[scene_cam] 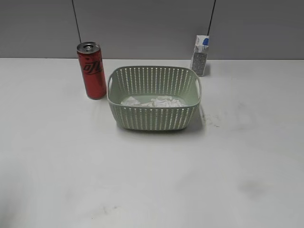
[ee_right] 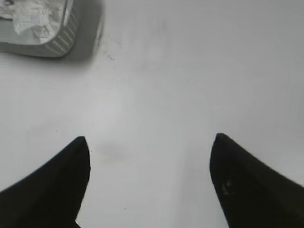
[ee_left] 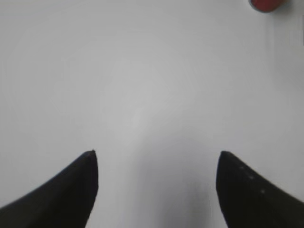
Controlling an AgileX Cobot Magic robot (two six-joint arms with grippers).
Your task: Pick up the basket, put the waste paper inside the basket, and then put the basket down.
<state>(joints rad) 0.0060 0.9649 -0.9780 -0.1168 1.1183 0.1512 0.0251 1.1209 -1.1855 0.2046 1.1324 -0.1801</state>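
Observation:
The pale green slotted basket [scene_cam: 153, 118] stands on the white table in the middle of the exterior view. Crumpled white waste paper [scene_cam: 154, 101] lies inside it. A corner of the basket [ee_right: 64, 35] with waste paper [ee_right: 33, 19] in it shows at the top left of the right wrist view. My left gripper [ee_left: 156, 154] is open and empty over bare table. My right gripper [ee_right: 149, 137] is open and empty over bare table, apart from the basket. Neither gripper nor arm shows in the exterior view.
A red drink can [scene_cam: 91, 70] stands upright just left of the basket; its edge also shows in the left wrist view [ee_left: 267, 4]. A small white-and-blue carton [scene_cam: 200, 55] stands upright behind the basket's right end, near the grey back wall.

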